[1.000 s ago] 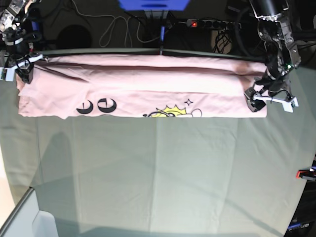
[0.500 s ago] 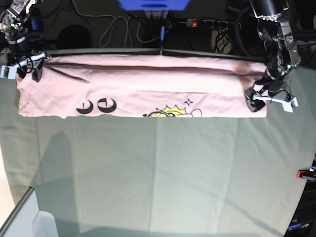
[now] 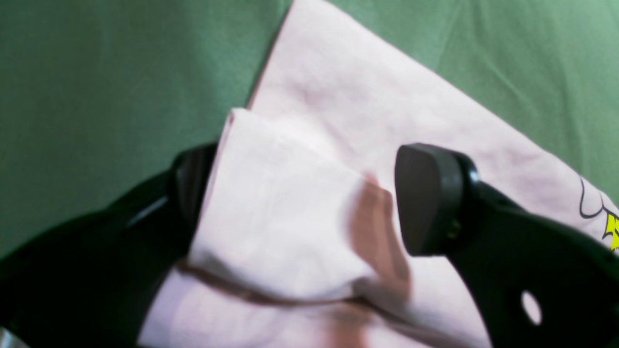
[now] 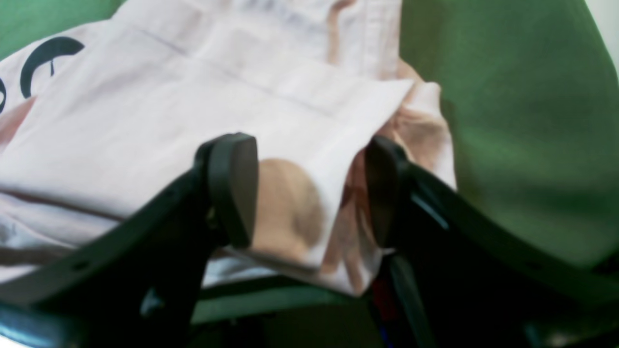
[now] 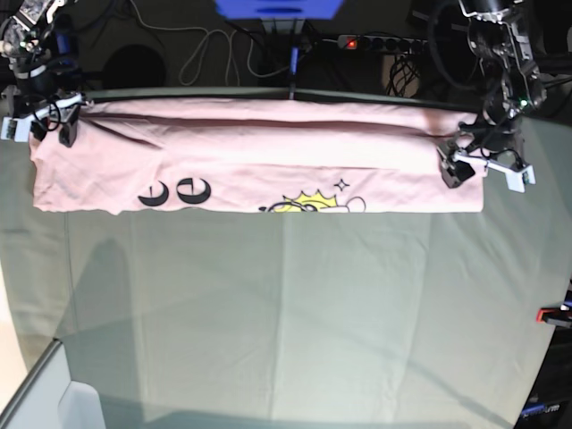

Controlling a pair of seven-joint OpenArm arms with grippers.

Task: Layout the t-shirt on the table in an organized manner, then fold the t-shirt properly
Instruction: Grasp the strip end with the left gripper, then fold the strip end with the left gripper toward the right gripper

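Note:
The pale pink t-shirt (image 5: 259, 161) lies as a long folded band along the far edge of the table (image 5: 286, 304), with black letters and a yellow print at its near edge. My left gripper (image 5: 460, 165) is at the shirt's right end. In the left wrist view the gripper (image 3: 300, 193) is open, with a folded corner of shirt (image 3: 280, 212) lying loose between the fingers. My right gripper (image 5: 54, 125) is at the shirt's far left corner. In the right wrist view the gripper (image 4: 309, 188) is open around a shirt corner (image 4: 309, 121).
A power strip (image 5: 375, 41) with a red light, cables and a blue object (image 5: 277, 7) sit behind the table's far edge. A red clamp (image 5: 552, 315) is at the right edge. A white bin (image 5: 80, 402) stands at the front left corner.
The right gripper opened at the shirt's left corner. The left gripper shifted a little toward the far edge. The shirt has stayed put.

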